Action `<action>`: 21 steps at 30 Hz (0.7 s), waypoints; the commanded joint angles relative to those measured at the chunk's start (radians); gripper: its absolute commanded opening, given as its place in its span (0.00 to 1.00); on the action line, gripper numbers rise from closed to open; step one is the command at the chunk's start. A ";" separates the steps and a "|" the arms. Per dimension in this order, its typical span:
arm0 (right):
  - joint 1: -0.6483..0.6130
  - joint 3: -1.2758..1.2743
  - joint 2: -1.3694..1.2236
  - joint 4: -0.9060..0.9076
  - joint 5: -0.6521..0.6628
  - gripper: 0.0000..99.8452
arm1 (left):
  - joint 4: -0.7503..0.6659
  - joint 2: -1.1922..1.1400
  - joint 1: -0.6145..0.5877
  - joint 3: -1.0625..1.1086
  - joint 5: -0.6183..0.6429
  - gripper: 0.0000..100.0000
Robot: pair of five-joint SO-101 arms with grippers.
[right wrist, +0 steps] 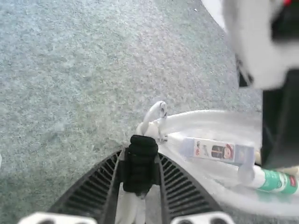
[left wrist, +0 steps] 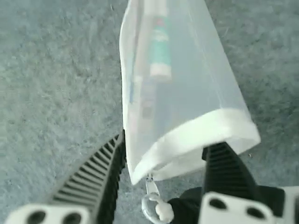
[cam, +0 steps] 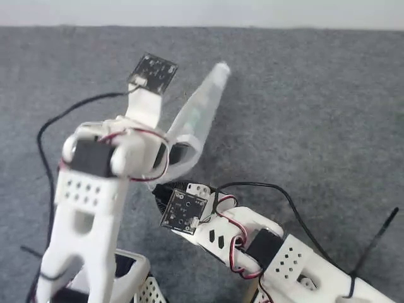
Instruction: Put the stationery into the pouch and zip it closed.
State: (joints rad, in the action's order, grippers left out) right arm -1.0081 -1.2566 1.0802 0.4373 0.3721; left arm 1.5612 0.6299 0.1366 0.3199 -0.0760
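Right wrist view: nearest the lens, the right claw [right wrist: 140,156] is seen clenched on a white zipper pull at the corner of the pouch [right wrist: 210,116]. The pull [right wrist: 157,112] stands out just past the claw's black fingertips, at the end of the pouch's mouth. The mouth is unzipped, and stationery is seen inside it: a short white stick with a printed label [right wrist: 217,150], and next to it a pen with a green label [right wrist: 275,182].

From the left wrist, the left claw [left wrist: 168,144] is seen open around the pouch's edge at its open end. One ribbed finger is at each side of the white rim, and the jaws are part open with the pouch's edge between them. The green-labelled pen is seen through the clear wall, lying lengthwise and deeper in the pouch than the rim.

From the high view, both claws are found at the mouth end of the pouch, one on each side of it, close together. The closed end of the pouch is pointed away from the arms. Whether that end is raised or rests on the surface cannot be told. A grey carpeted counter [cam: 315,95] is spread around and beyond the pouch.
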 commanded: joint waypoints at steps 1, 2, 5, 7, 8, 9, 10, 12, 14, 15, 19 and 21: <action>-0.015 0.018 0.042 0.004 0.011 0.01 | -0.029 0.126 0.000 0.007 -0.011 0.25; -0.005 0.020 0.042 0.004 0.011 0.01 | -0.031 0.146 0.000 0.013 -0.011 0.25; 0.036 0.028 0.042 -0.005 0.009 0.01 | -0.029 0.175 0.000 0.015 -0.005 0.25; 0.065 0.051 0.042 0.004 0.005 0.01 | -0.029 0.183 -0.006 0.015 -0.005 0.25; 0.079 0.055 0.048 0.004 0.005 0.01 | -0.032 0.186 -0.018 0.015 -0.003 0.25; 0.094 0.057 0.062 0.004 0.005 0.01 | -0.035 0.187 -0.032 0.013 -0.002 0.25; 0.108 0.057 0.082 0.005 0.005 0.01 | -0.035 0.189 -0.048 0.010 0.015 0.25; 0.134 0.054 0.140 0.025 0.005 0.01 | -0.035 0.201 -0.074 -0.002 0.041 0.25; 0.157 0.058 0.214 0.068 0.005 0.01 | -0.035 0.227 -0.089 -0.002 0.041 0.25; 0.170 0.060 0.255 0.087 0.005 0.01 | -0.035 0.239 -0.089 -0.001 0.040 0.25; 0.225 0.060 0.412 0.139 0.005 0.01 | -0.037 0.273 -0.086 0.013 0.038 0.25; 0.255 0.060 0.473 0.153 0.008 0.01 | -0.038 0.281 -0.080 0.025 0.031 0.25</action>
State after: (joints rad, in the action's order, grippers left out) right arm -0.7963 -1.2566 1.4454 0.5785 0.3736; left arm 1.5612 0.8753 0.0552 0.3475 -0.0499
